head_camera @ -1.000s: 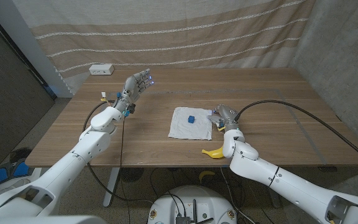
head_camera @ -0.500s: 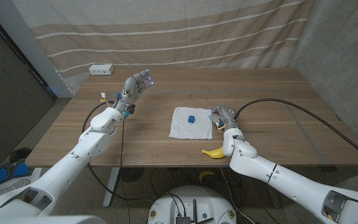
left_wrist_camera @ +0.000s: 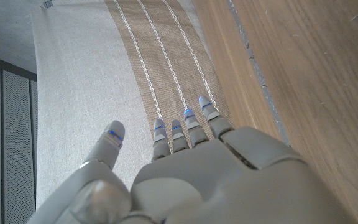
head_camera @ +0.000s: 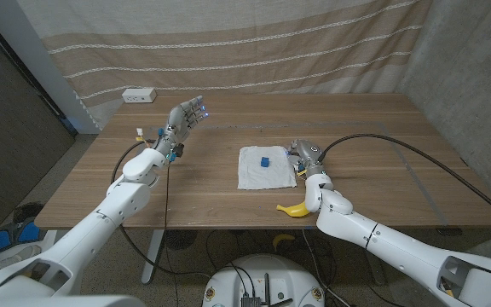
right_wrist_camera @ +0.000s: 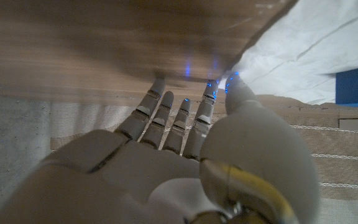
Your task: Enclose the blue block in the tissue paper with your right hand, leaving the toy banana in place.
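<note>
Right hand (head_camera: pixel 302 159), fingers apart, touched the tissue paper (head_camera: pixel 265 168) edge; its wrist view cropped the blue block (right_wrist_camera: pixel 357 88).

left hand (head_camera: pixel 187 114) raised, right hand (head_camera: pixel 303 156) low

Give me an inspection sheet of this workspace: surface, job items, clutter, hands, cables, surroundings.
Surface: wooden table, bare wood around the items.
Job's things: blue block sits on the white tissue paper, not wrapped; toy banana lies near the front edge.
Clutter: white box at the far left corner.
Hands: left hand raised, fingers apart, holding nothing; right hand at the tissue's right edge, grip unclear.
Cables: black cable loops over the table's right side.
Surroundings: striped curtain behind.
</note>
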`<state>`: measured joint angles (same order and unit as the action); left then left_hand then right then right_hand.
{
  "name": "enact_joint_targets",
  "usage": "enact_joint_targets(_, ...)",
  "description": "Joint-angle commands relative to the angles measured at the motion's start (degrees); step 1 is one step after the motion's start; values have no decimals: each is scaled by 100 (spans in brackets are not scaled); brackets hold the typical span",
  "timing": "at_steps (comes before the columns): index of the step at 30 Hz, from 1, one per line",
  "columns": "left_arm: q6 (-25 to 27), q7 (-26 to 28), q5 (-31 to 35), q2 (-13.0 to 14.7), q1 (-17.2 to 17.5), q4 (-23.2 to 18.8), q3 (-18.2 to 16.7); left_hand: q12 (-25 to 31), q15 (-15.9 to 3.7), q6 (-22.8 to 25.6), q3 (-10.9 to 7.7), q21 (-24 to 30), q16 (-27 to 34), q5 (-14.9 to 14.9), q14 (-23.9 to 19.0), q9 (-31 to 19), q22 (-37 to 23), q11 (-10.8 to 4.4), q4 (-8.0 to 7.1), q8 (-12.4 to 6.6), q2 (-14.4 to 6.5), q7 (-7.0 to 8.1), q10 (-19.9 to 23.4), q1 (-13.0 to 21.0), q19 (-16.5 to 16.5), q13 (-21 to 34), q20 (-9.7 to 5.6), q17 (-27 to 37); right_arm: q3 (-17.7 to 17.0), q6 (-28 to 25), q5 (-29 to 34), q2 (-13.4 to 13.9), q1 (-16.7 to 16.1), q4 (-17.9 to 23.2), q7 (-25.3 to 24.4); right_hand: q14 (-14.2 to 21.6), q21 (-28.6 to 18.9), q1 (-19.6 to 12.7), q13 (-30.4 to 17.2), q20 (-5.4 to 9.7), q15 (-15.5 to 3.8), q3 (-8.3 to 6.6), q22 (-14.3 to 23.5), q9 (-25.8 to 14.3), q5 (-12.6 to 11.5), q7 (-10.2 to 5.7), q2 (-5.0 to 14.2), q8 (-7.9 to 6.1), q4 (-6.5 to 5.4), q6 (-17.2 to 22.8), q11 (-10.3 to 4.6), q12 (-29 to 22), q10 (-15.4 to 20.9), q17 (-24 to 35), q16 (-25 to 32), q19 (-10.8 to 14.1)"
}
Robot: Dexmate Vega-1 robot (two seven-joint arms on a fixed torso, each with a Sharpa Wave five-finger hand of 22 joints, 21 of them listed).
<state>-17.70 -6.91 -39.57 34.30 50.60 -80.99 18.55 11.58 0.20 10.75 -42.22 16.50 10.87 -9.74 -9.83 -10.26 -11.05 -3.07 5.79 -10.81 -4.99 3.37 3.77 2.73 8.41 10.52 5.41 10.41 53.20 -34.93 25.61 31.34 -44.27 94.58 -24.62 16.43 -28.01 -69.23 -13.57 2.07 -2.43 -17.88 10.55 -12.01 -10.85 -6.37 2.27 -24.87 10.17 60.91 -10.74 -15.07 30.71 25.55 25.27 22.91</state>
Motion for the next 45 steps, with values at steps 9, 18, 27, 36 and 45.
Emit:
enact_joint_targets(9,32,-32,-48,-23,-61,115,-6,-16,4,-7,-12,-31,-7,-27,-34,-19,-30,3,41,15,-245,-3,12,-30,56,15,4,7,-377,909,-151,-28,-74,-136,-114,207,-84,366,-8,-39,-914,83,21,-102,-1,559,153,-63,-235,124,199,-108,398,-18,13,83)
enact_joint_targets(18,-24,-109,-27,-65,-152,258,21,-17,5,-9,-4,-34,-5,-25,-32,-19,-31,4,50,15,-252,-4,9,-22,54,15,8,8,-557,1386,-150,-66,-158,-8,-407,313,-87,335,-34,-70,-902,-41,14,-220,-105,856,188,-184,-146,229,234,-143,553,-116,-92,72)
enact_joint_targets(27,-15,-104,-41,-102,-195,317,25,-16,6,-15,-1,-37,-8,-24,-27,-19,-31,4,67,16,-258,-4,10,-6,52,14,7,5,-657,1757,32,-203,-168,-137,-842,429,-84,372,-66,-140,-894,-102,7,-331,-192,948,138,-312,-108,337,241,-169,667,-170,-135,68)
enact_joint_targets(36,-26,-106,-29,-115,-218,379,31,-17,10,-12,6,-40,-6,-22,-27,-19,-31,4,86,13,-262,-6,5,11,52,14,9,3,-714,1397,300,-261,-141,-97,-898,450,-76,394,-83,-142,-902,-140,3,-386,-233,940,124,-369,-100,366,227,-170,699,-189,-167,52)
enact_joint_targets(45,-57,-117,-18,-143,-254,453,36,-18,10,-15,18,-44,-5,-20,-21,-19,-31,-2,98,13,-267,-8,2,21,50,14,9,4,-508,896,466,-221,-8,137,-236,398,-43,429,-105,-173,-883,-187,-1,-452,-292,923,86,-440,-91,402,206,-144,674,-212,-236,-22)
